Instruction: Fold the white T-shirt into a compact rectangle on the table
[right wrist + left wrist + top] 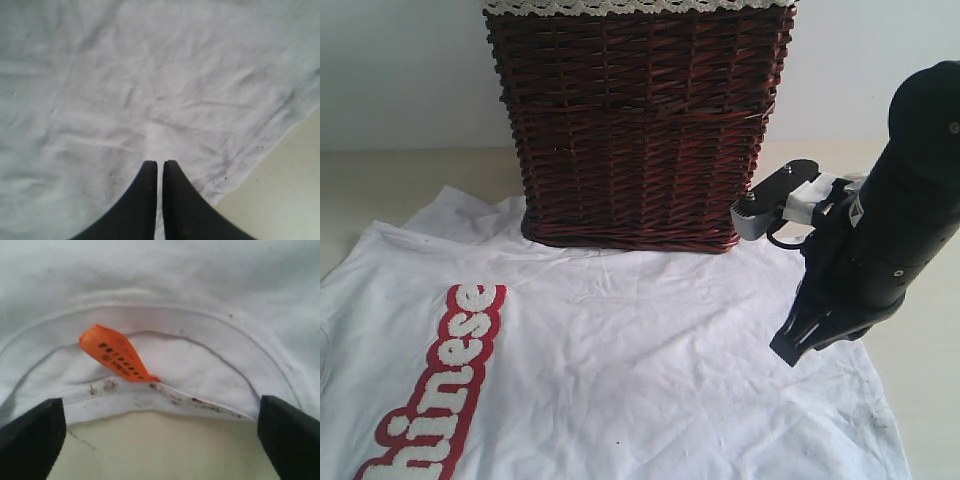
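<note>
The white T-shirt [620,380] lies spread flat on the table [380,180], its red patch with fuzzy white letters [450,380] at the lower left. My right gripper [792,350] points down over the shirt's right part, shut and empty. In the right wrist view the right gripper [160,164] hangs over wrinkled cloth [125,85] close to the shirt's stitched edge [260,145]. My left gripper [160,440] is open, one finger [30,435] on each side. It sits at the collar [165,405], in front of the orange tag [117,357]. The exterior view does not show it.
A dark brown wicker basket [640,130] with a lace-edged liner stands at the back, its base touching the shirt's far edge. Bare tabletop [285,190] shows beside the shirt's edge near the right gripper, and bare table [150,460] lies between the left fingers.
</note>
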Controlling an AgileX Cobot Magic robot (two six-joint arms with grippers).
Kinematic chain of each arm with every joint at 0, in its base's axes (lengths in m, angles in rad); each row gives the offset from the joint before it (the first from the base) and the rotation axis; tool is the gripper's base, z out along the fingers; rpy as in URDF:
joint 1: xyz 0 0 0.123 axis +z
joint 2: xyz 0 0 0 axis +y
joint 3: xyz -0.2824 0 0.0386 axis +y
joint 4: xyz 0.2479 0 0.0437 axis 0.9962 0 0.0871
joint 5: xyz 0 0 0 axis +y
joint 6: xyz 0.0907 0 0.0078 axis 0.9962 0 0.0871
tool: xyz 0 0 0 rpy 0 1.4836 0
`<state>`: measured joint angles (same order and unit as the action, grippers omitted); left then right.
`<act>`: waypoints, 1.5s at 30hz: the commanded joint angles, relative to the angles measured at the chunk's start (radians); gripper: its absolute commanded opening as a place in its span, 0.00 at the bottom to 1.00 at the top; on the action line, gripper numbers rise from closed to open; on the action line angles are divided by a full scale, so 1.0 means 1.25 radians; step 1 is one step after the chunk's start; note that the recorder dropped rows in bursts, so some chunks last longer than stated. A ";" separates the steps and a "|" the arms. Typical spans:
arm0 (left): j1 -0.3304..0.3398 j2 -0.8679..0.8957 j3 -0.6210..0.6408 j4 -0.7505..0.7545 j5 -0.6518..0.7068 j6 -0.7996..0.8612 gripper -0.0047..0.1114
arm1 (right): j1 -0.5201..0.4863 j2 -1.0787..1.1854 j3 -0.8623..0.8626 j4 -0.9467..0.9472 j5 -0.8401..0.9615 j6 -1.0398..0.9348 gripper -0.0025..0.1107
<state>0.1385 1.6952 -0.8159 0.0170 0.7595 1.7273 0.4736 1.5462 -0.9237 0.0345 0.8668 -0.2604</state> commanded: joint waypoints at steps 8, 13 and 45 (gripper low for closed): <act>0.001 0.034 0.002 -0.048 0.005 0.009 0.94 | -0.002 0.002 -0.008 0.002 -0.004 -0.005 0.08; 0.001 0.034 0.002 -0.020 0.013 0.009 0.94 | -0.002 0.002 -0.008 0.002 -0.002 -0.005 0.08; 0.001 0.043 -0.042 -0.029 0.028 0.045 0.94 | -0.002 0.002 -0.008 0.002 -0.002 -0.005 0.08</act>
<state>0.1385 1.7351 -0.8672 0.0097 0.7675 1.7563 0.4736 1.5501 -0.9237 0.0345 0.8668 -0.2604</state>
